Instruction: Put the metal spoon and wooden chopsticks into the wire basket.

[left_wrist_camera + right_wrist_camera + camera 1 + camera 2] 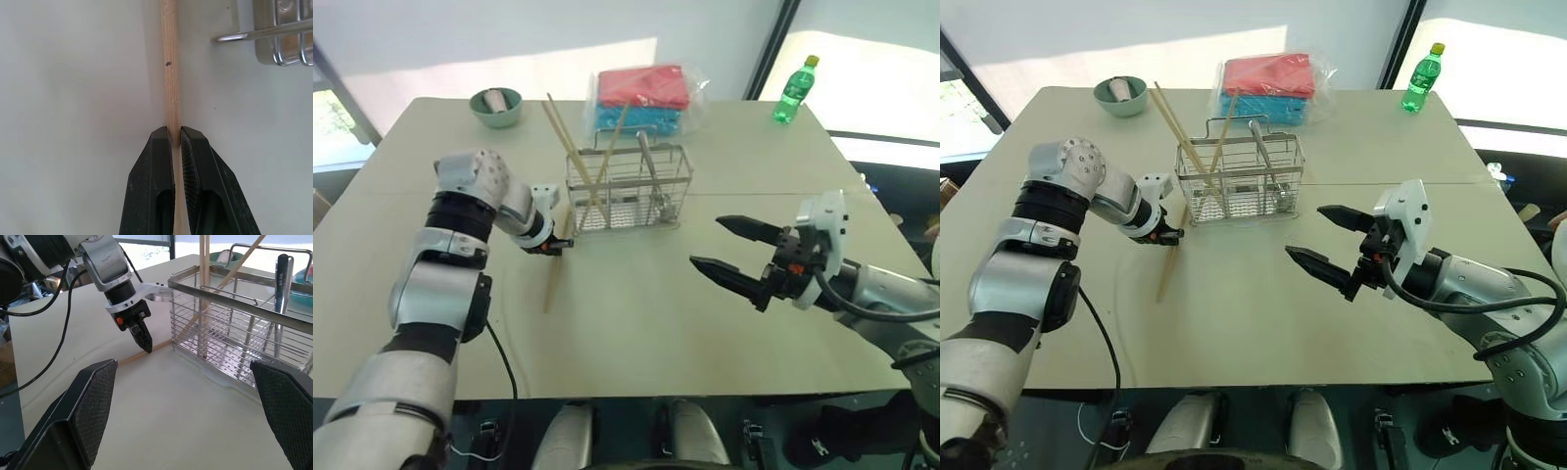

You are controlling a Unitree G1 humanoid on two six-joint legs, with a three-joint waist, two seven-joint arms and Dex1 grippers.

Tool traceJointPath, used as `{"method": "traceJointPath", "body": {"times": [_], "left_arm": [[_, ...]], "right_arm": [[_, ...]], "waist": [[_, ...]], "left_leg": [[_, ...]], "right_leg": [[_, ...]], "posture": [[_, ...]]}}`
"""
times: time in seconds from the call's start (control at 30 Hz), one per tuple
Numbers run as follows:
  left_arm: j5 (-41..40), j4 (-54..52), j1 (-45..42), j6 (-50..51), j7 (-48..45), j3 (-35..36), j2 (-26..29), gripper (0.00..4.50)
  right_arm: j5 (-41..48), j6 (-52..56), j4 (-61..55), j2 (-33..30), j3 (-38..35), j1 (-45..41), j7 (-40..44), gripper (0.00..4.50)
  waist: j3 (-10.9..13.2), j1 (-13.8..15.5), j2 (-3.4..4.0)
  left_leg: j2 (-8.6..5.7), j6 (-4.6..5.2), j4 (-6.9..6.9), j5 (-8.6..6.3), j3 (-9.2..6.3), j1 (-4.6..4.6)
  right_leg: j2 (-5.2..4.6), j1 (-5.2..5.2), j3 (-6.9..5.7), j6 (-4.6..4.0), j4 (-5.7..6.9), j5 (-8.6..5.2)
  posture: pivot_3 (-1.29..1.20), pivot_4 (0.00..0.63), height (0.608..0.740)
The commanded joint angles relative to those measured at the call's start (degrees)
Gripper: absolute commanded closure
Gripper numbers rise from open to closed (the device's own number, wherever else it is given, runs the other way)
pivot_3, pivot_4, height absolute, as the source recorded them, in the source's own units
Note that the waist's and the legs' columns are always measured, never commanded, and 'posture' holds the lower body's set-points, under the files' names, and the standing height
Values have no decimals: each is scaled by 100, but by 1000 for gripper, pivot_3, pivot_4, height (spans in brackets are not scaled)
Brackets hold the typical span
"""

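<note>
Left claw (177, 134), chopstick (169, 73), wire basket (628, 186).

Loose chopstick (170, 68) runs off the left wrist view's edge at its far end; its near stretch is hidden between the left gripper (176, 133) fingers. Wire basket (281, 32) cut by that picture's corner, only a base corner visible. In the right wrist view, metal spoon (282, 281) bowl obscured behind basket wires. Contents of green bowl (497, 108) too small to identify.

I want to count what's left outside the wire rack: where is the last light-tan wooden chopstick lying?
The light-tan wooden chopstick lies flat on the table, just off the silver wire basket's left end, pinched by the left gripper.
</note>
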Motion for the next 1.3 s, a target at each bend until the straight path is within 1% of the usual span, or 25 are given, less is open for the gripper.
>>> {"method": "traceJointPath", "body": {"times": [0.03, 0.37, 0.47, 0.57, 0.63, 0.7, 0.77, 0.9, 0.97, 1.03, 1.13, 1.3], "left_arm": [[336, 37, 145, 42, 46, 51, 241, 4244], [393, -248, 372, 42, 71, 322, 381, 4244], [482, -728, 602, 42, 13, 496, 514, 4244], [768, -1638, 924, -158, -172, 629, 737, 4244], [1064, -2144, 1175, -1145, -610, 595, 1082, 4244], [1207, -2360, 1368, -1983, -983, 918, 1285, 4244], [1199, -2417, 1463, -2496, -1227, 1377, 1321, 4244], [1431, -2528, 1565, -4507, -1933, 2013, 1362, 4244], [1429, -2433, 1365, -5286, -2094, 2357, 1248, 4244], [1259, -2338, 1026, -5787, -2202, 2670, 1034, 4244], [1259, -2527, 708, -6626, -2504, 2774, 691, 4244], [834, -2984, 261, -6550, -2585, 2771, -35, 4244]], "right_arm": [[109, -116, -156, 34, -140, -76, -23, 0], [154, 28, 199, -125, -25, -546, 169, 0], [145, 77, 327, -169, 52, -715, 270, 0], [143, 107, 383, -205, 50, -744, 370, 0], [110, 130, 404, -225, 67, -780, 408, 0], [82, 141, 442, -270, 37, -804, 463, 0], [81, 147, 488, -319, -33, -814, 517, 0], [55, 147, 589, -394, -116, -814, 548, 0], [61, 157, 596, -396, -115, -822, 525, 0], [68, 175, 586, -357, -83, -834, 452, 0], [51, 169, 540, -282, -3, -828, 363, 0], [63, 163, 464, -205, -14, -755, 236, 0]], "waist": [[0, -1, 1], [-2, 6, 3], [-3, -12, 5], [-2, -27, 6], [-1, -24, 6], [0, 0, 5], [0, 42, 3], [-1, 173, 1], [-1, 195, -1], [-1, 203, -3], [-1, 208, -10], [0, 171, -8]], "left_leg": [[3, 0, 0, 0, 0, 0], [5, 0, 0, 0, 2, 1], [5, 0, -1, 0, 3, 2], [12, -2, -3, 0, 4, 1], [12, -8, -5, 4, 4, -3], [13, -16, -5, 9, 3, -14], [12, -20, -4, 11, 2, -18], [1, -17, -1, 9, 0, -19], [0, -15, 0, 8, 1, -24], [-2, -13, 1, 7, 1, -26], [-5, -11, 8, 6, -3, -32], [-9, -6, 7, 4, 2, -20]], "right_leg": [[3, -1, 0, 0, 0, 0], [3, -2, 0, -1, 0, 1], [2, -2, 2, -2, 0, 1], [0, -8, 4, -4, 1, 2], [0, -13, 4, -7, 3, 4], [-1, -24, 7, -13, 2, 8], [-6, -24, 8, -20, -3, 11], [-22, -9, 0, -22, -29, 10], [-24, -9, -2, -22, -33, 11], [-27, -9, -4, -22, -33, 11], [-29, -6, -10, -20, -33, 12], [-27, 3, -12, -9, -29, 18]], "posture": [[0, 150, 667], [0, 150, 667], [0, 150, 667], [0, 150, 667], [0, 150, 667], [0, 150, 667], [0, 150, 667], [0, 150, 667], [0, 150, 667], [0, 150, 667], [0, 150, 667], [0, 150, 667]]}}
